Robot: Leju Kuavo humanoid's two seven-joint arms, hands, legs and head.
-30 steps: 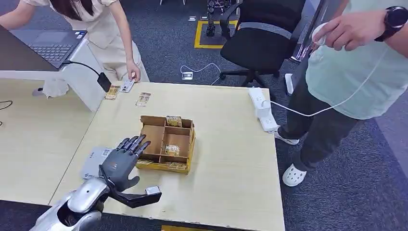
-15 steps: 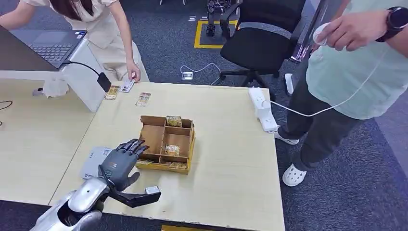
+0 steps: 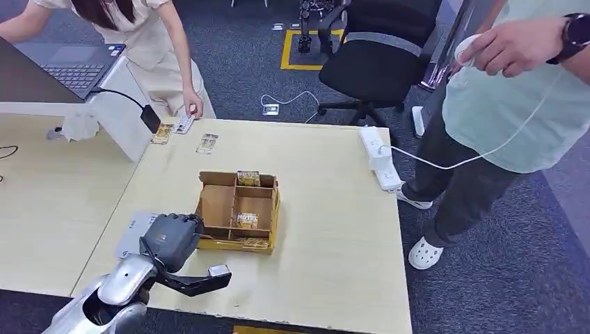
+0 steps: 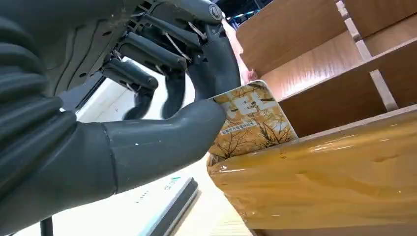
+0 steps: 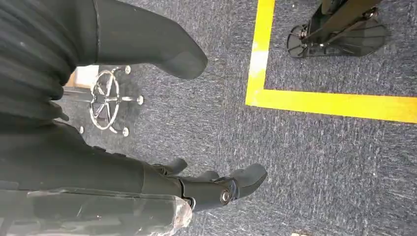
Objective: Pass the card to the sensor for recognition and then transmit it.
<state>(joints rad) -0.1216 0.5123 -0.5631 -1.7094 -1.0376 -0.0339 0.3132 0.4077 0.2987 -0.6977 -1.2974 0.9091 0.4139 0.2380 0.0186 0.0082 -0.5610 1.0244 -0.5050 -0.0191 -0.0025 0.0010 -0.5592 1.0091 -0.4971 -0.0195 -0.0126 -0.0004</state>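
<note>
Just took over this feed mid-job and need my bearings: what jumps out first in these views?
The left hand sits at the near left corner of the cardboard tray, its thumb and a finger pinching a yellow card at the tray's edge. A flat grey sensor pad lies on the table just left of that hand. Two people stand at the table's far left and right sides, and the right hand hangs over carpet.

The card (image 4: 253,120) is golden-orange with a pattern of dark bare branches and a pale label strip. The divided box (image 3: 240,209) is brown cardboard, glossy amber along its taped rim. The left hand (image 3: 172,239) is dark grey. The tabletop (image 3: 334,223) is pale wood. The floor (image 5: 314,162) is blue-grey carpet with yellow tape lines (image 5: 334,104).
</note>
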